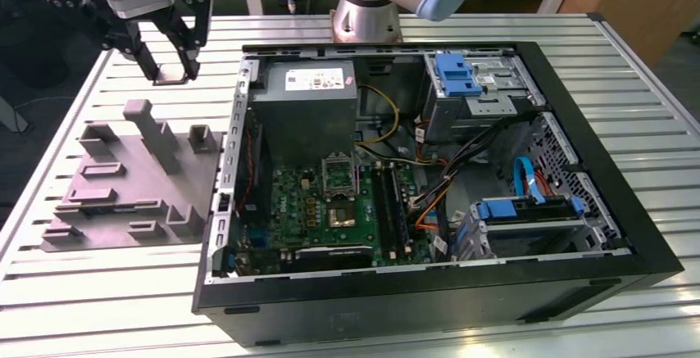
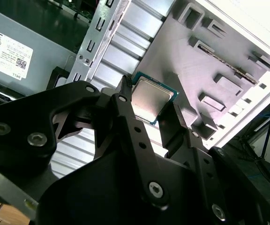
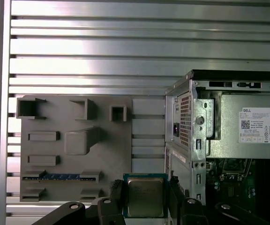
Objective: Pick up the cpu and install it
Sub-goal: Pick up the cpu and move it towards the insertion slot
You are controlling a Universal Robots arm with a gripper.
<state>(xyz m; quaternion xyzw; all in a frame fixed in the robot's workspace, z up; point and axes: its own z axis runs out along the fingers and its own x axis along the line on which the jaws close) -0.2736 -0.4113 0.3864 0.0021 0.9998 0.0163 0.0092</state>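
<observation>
Silvery cpu (image 3: 145,197) sits pinched tight in my jaws, held up over the slatted tabletop (image 3: 125,56), between the grey tray (image 3: 102,154) and the open pc case (image 1: 438,296).

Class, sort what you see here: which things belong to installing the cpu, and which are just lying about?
Part of the job:
the cpu, gripped in the gripper
the motherboard
the open computer case around it

Just lying about:
the grey moulded tray
the power supply
the blue drive bracket
the slatted table
</observation>
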